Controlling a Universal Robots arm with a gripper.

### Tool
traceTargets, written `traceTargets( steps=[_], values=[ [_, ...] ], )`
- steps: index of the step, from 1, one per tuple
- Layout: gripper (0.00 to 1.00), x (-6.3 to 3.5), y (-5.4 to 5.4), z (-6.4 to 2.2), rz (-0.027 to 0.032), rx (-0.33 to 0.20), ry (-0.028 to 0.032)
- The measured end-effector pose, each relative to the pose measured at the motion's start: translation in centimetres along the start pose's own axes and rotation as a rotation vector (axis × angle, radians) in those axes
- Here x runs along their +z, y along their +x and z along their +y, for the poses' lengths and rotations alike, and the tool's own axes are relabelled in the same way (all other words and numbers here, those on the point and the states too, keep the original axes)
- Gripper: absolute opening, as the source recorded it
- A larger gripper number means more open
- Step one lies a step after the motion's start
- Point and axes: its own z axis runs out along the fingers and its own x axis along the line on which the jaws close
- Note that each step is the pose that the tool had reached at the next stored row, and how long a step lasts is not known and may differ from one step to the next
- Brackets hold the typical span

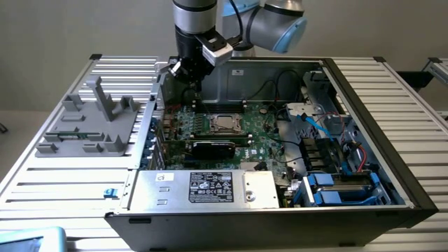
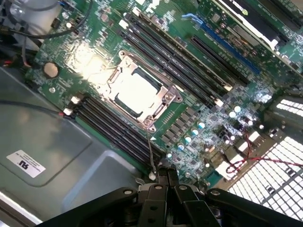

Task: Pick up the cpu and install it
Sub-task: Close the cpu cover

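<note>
Claw [image 1: 190, 73] is hanging from the upright arm [image 1: 192, 21] in the exterior view, reaching down into the open computer case [image 1: 381, 105] near its far corner on the exterior view's left. The cpu [image 1: 225, 122] is lying flat in the middle of the green motherboard [image 1: 263, 134], apart from the claw.

Seen from the wrist, the claw [image 2: 166, 177] is pressing its fingers together above the motherboard's [image 2: 208, 123] edge. The cpu [image 2: 136, 94], silvery and glaring, is sitting inside the socket frame [image 2: 168, 94] between black memory slots [image 2: 113, 130].

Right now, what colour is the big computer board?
The board is green, clearest in the wrist view.
</note>
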Motion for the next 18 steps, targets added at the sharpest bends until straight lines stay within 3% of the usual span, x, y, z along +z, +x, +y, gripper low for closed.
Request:
traceTargets(
  steps=[10,12,15,18],
  values=[
    [0.12,0.65,-0.04,0.13,0.0291,0.171,-0.011],
    [0.12,0.74,-0.05,0.14,0.0233,0.197,-0.0069],
    [0.12,0.86,-0.06,0.16,0.0049,0.232,0.0058],
    [0.12,0.87,-0.06,0.17,0.0053,0.241,0.0059]
  ],
)
